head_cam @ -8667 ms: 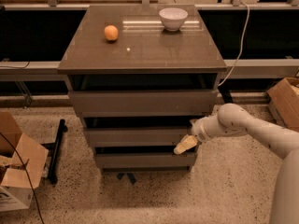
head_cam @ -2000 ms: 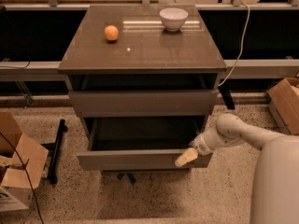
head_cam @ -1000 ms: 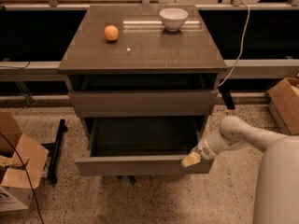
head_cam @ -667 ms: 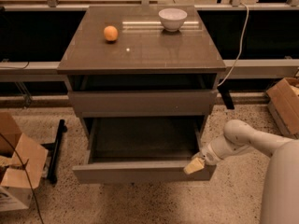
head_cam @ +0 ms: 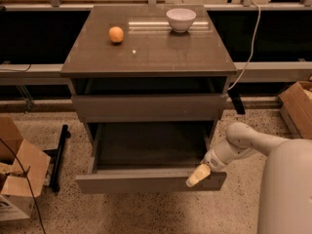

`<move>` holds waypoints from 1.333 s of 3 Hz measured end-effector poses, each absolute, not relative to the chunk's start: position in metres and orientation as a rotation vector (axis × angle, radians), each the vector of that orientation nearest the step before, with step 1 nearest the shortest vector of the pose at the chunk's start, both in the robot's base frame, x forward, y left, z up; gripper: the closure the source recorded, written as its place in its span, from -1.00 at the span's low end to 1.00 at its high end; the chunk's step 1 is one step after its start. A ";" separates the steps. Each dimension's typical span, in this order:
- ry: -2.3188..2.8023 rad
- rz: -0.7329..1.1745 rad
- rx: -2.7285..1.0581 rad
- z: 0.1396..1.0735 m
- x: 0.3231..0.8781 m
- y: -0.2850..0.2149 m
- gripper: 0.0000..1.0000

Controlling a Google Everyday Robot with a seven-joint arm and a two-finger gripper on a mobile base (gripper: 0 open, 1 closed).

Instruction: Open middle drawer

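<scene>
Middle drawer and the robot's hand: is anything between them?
Nothing. In the camera view the gripper sits directly against the right end of the middle drawer, on its pulled-out front, with no object and no visible gap between them.

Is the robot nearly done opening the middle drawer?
Nearly. The middle drawer already stands pulled far out, with its dark inside showing. The gripper is at the right end of the drawer's front. Probably only drawing the arm away is left.

My only camera looked down from high and near, facing far over the cabinet, my gripper at the right of the middle drawer.
</scene>
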State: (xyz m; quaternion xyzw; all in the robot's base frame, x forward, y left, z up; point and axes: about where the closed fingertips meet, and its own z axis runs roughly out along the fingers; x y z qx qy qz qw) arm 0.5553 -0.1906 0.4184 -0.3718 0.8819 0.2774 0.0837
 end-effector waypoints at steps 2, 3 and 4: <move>2.691 0.860 -1.148 0.418 0.539 -0.189 -1.00; 2.691 0.860 -1.148 0.418 0.539 -0.189 -1.00; 2.691 0.860 -1.148 0.418 0.539 -0.188 -1.00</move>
